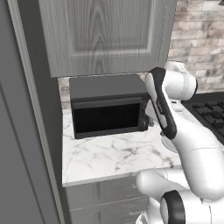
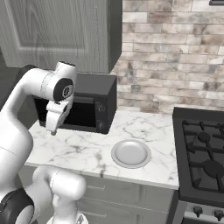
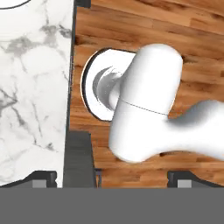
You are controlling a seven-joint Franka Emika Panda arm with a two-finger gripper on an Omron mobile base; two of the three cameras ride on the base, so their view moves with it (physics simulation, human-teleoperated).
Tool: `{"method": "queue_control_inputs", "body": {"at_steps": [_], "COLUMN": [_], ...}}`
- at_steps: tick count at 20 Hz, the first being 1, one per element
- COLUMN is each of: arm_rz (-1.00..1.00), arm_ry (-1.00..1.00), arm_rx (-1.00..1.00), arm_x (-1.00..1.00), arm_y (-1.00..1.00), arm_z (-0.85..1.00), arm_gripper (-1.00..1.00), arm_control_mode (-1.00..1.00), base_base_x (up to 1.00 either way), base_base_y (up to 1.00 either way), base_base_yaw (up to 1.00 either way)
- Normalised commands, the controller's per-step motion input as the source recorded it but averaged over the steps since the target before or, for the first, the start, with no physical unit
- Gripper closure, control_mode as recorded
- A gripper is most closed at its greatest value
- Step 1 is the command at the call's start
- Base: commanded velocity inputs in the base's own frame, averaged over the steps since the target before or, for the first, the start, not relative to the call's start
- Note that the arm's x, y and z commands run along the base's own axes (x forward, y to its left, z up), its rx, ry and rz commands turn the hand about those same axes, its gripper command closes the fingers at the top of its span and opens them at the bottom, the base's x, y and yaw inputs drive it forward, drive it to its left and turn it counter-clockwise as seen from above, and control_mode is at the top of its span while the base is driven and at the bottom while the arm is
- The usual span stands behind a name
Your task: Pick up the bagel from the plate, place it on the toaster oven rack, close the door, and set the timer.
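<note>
Gripper (image 3: 111,177): jaws wide apart, nothing held, pointing down past the counter (image 2: 78,151) edge.
Plate (image 2: 131,154): on counter, right of oven (image 2: 87,107), bare.
Door (image 1: 107,118): shut.
Bagel: cannot tell.

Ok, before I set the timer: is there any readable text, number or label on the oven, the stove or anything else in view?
None can be read.
Black boxy toaster oven: its dark control strip is too small and blurred to show any markings.
Black gas stove: its front knobs bear no legible marks.
Round light-grey plate: plain.
</note>
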Motion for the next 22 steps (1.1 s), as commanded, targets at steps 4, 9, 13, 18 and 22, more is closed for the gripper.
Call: {"method": "queue_control_inputs", "body": {"at_steps": [4, 9, 13, 18, 22], "arm_rz": [0.66, 0.58, 0.56, 0.49, 0.36], "arm_ry": [-0.12, -0.35, -0.40, -0.34, -0.02], "arm_rx": [-0.08, -0.04, 0.00, 0.00, 0.00], "arm_x": [0.27, 0.00, 0.00, 0.21, 0.69], "arm_y": [-0.19, -0.34, -0.44, -0.23, 0.00], "arm_z": [-0.01, -0.24, -0.50, -0.37, 0.00], "arm_gripper": [-1.00, -1.00, -1.00, -1.00, -1.00], "arm_control_mode": [-1.00, -1.00, -1.00, -1.00, -1.00], "base_base_x": [0.00, 0.00, 0.00, 0.00, 0.00], "base_base_y": [0.00, 0.00, 0.00, 0.00, 0.00], "base_base_yaw": [0.00, 0.00, 0.00, 0.00, 0.00]}}
